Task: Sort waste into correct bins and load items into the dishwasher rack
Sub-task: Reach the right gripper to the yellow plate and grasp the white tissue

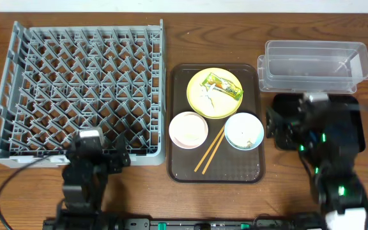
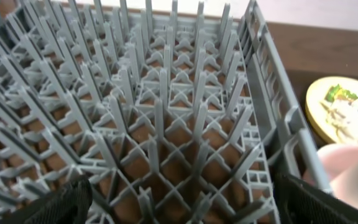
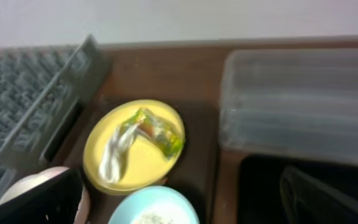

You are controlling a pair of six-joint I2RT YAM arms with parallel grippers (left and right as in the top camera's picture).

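Honestly, the left hand (image 2: 185, 208), over the grey plastic grid rack (image 2: 166, 112), and right hand (image 3: 179, 205) both sit spread apart, empty. The green-yellow snack wrapper (image 1: 225, 87) lies on the round yellow plate (image 1: 217, 110) near the tabletop's far edge, touching crumpled white paper (image 1: 206, 96); a sloppy pinch might grab both.

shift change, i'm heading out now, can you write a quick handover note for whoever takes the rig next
Left gripper: open, holding nothing, over the near edge of the dishwasher rack.
Right gripper: open, holding nothing, above the black tray, beside the clear tub.
On the brown tray: yellow plate carrying the snack wrapper and crumpled paper, pink bowl, blue bowl with food scraps, chopsticks.
Done: nothing sorted or loaded.
Left: all waste to the bins, all dishes to the rack. No cup spotted.
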